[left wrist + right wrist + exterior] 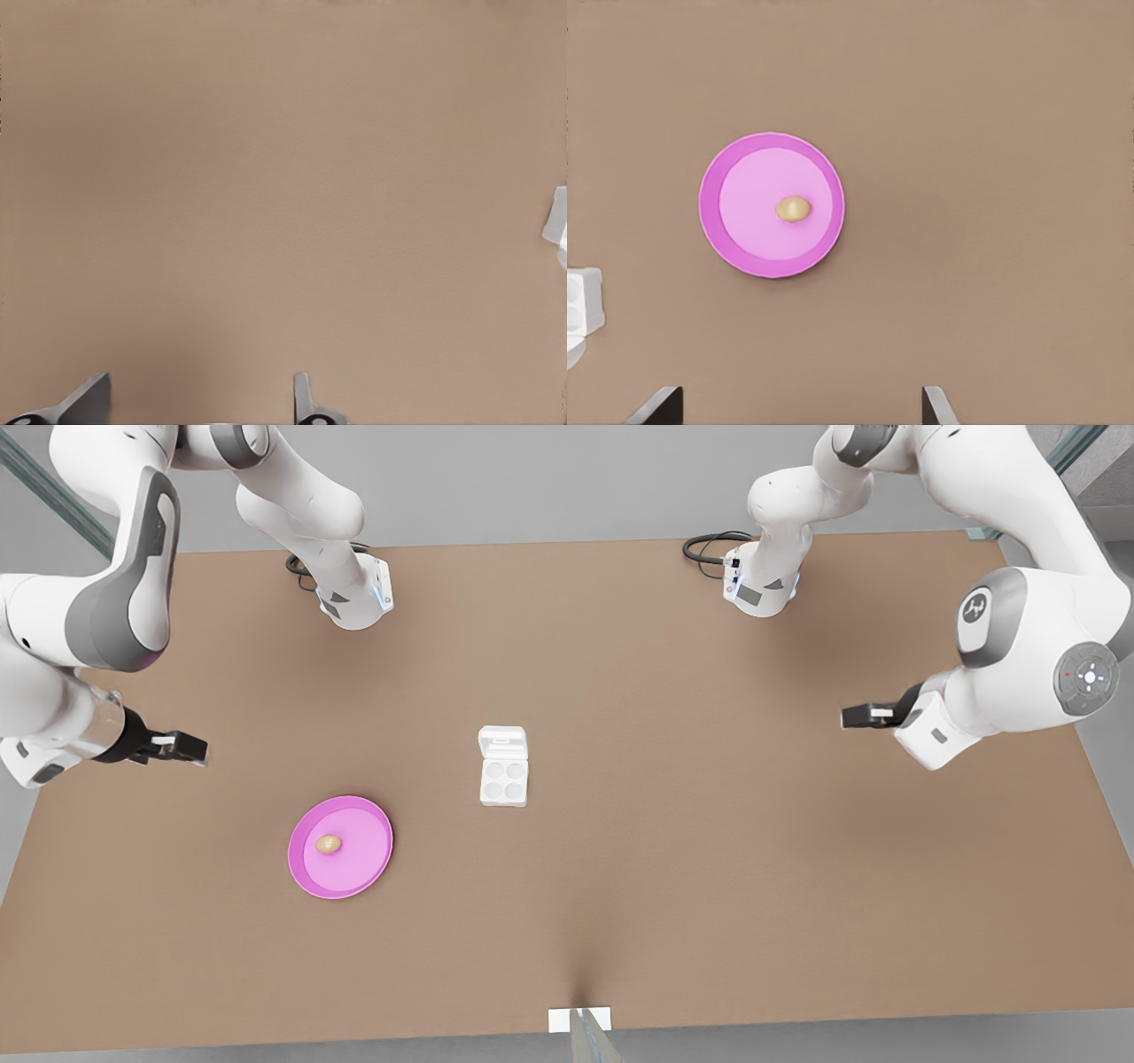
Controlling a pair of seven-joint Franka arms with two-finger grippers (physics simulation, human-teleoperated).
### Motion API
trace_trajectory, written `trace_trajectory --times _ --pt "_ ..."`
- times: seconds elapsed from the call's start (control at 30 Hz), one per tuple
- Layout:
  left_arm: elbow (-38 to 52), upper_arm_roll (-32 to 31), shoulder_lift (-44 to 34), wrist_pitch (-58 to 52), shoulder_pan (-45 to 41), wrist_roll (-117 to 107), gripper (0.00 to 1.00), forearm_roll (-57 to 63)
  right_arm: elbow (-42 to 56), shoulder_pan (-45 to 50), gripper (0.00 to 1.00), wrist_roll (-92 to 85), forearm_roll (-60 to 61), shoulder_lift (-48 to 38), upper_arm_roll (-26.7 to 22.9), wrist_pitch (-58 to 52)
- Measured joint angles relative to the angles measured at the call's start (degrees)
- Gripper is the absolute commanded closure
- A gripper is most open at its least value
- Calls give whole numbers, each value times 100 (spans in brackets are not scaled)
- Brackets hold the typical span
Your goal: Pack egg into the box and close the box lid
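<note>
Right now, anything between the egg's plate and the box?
Nothing: bare brown table between the pink plate, holding the egg, and the open box, seen in the front view.

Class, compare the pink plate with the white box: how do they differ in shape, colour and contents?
The plate is round and pink; the box is square and white. The plate holds the egg; the box's four cups are empty, its lid open. The plate is wider than the box. Both rest on the brown table.

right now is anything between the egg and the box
Nothing visible. The egg sits on the pink plate, and bare table lies between it and the open box, whose four cups are empty.
</note>
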Motion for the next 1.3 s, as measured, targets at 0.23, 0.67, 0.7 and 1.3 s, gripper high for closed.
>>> trace_trajectory --times 0.23,0.67,0.7,1.3 --pt "76 -53 692 191 -589 -157 0 435 -457 243 0 9 0 605 88 702" --pt "70 -142 1062 437 -606 -485 0 205 -1118 694 0 247 -607 2544 75 2846" --pt "69 -141 1070 435 -639 -521 0 197 -1488 703 0 263 -698 2340 81 3078" --pt "-10 -138 1104 396 -714 -977 0 168 -2250 589 0 497 -1143 2604 206 4957"
